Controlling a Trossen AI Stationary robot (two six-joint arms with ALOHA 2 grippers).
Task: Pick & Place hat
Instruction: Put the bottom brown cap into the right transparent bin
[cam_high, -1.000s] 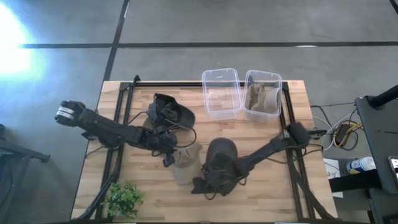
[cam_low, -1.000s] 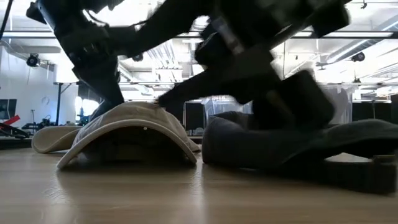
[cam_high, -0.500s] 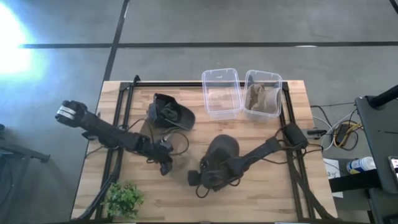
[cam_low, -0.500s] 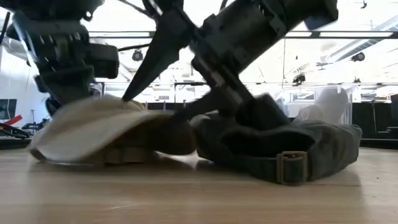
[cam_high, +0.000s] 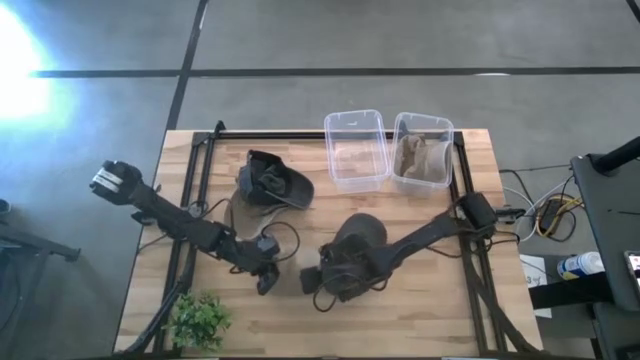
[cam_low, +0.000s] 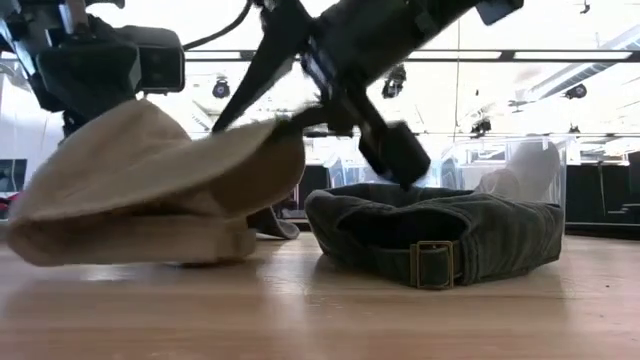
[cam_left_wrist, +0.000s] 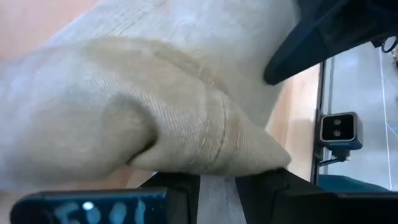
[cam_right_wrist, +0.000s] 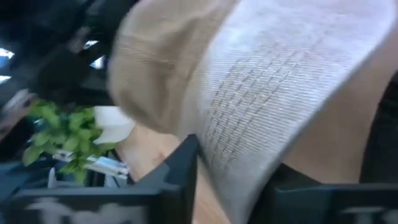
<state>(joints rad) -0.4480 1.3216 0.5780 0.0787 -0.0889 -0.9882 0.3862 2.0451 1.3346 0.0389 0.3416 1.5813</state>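
I am holding the beige hat (cam_low: 150, 190) with both arms at the front middle of the table (cam_high: 420, 320), its lower edge just touching or barely off the wood — I cannot tell which. My left end effector (cam_high: 265, 280) is pinching one side of it; in the left wrist view the cloth is bunched between my closed fingers (cam_left_wrist: 180, 186). My right end effector (cam_high: 312, 283) is gripping the opposite side, with the ribbed fabric running down between its fingers (cam_right_wrist: 180, 168), so both are clamped on the same hat.

In the high view the hat is almost wholly hidden under my two wrists. Just beside it, under my right forearm, the dark green cap (cam_low: 440, 235) is lying with its buckle strap facing the low camera. Another dark hat (cam_high: 272, 182) is sitting further back, and the two clear bins (cam_high: 356, 150) are at the far edge — one already holding something tan (cam_high: 422, 157).

The risks I am judging: the fabric is soft, so if my arms are pulling apart unevenly one pinch could slip and leave the hat dangling. My right forearm is also passing close over the green cap and could drag it along. The small plant (cam_high: 197, 320) is near my left end effector and could be knocked.
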